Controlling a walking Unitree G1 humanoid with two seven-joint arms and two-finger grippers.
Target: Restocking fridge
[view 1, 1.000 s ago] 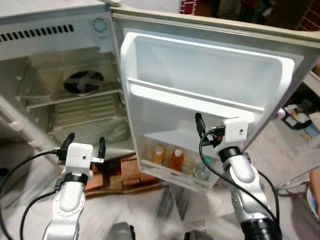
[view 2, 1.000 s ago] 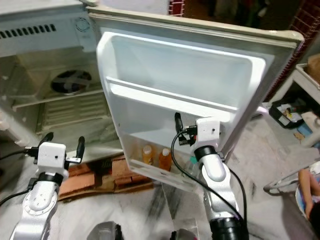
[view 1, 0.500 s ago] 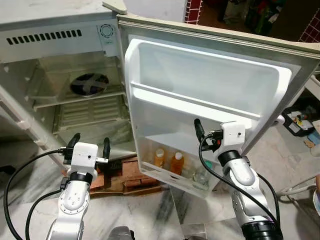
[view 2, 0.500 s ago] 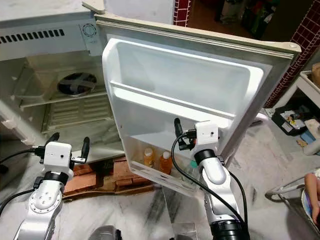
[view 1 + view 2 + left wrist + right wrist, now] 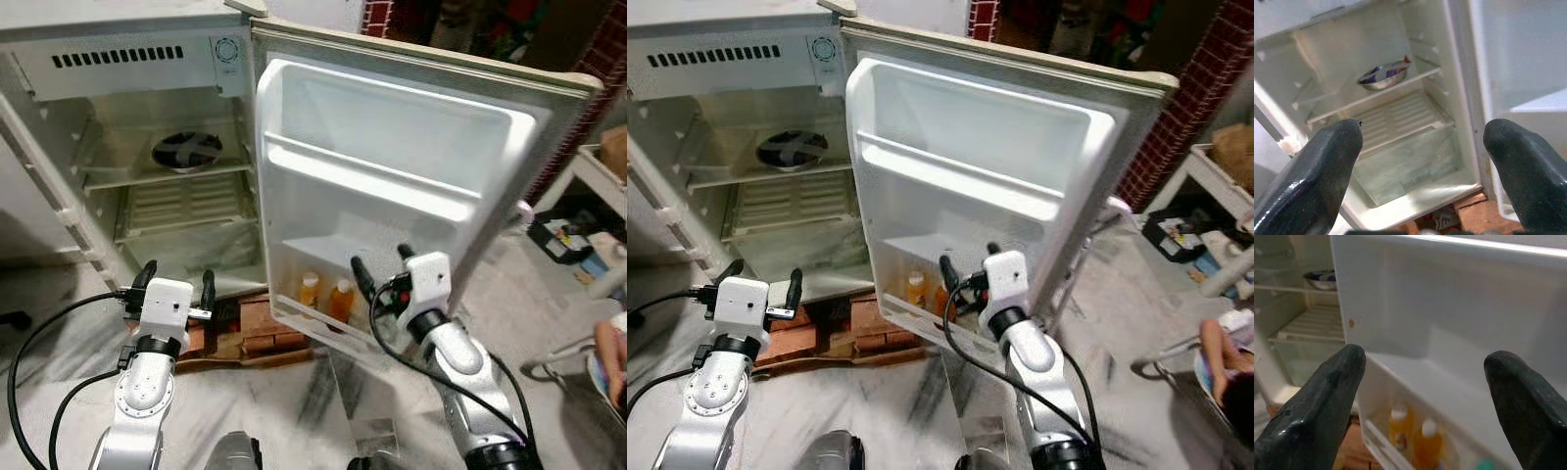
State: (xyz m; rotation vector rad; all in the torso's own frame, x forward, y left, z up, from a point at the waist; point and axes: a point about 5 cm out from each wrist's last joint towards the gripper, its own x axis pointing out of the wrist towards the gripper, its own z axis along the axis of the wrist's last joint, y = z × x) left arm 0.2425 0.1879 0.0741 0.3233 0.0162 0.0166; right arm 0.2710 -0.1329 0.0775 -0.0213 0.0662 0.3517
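Note:
A small white fridge (image 5: 59, 211) stands open, its door (image 5: 411, 147) swung out to the right. Two orange bottles (image 5: 309, 290) (image 5: 341, 298) stand in the door's bottom shelf, also in the right wrist view (image 5: 1397, 423). A metal bowl (image 5: 185, 150) sits on the upper shelf inside. My right gripper (image 5: 380, 260) is open and empty, held just in front of the bottom door shelf, right of the bottles. My left gripper (image 5: 178, 273) is open and empty too, low before the fridge's bottom compartment (image 5: 1400, 166).
Red bricks (image 5: 260, 328) lie under the fridge's front edge on the marble floor. A white rack (image 5: 1215, 186) and dark clutter (image 5: 558, 235) stand at the right. Part of a person (image 5: 1225, 343) shows at the right edge. A red tiled wall (image 5: 1185, 98) is behind the door.
The camera has shifted, so the whole scene sits differently. My right gripper has dropped lower and moved left, closer to the bottles on the door shelf. The left gripper has moved too.

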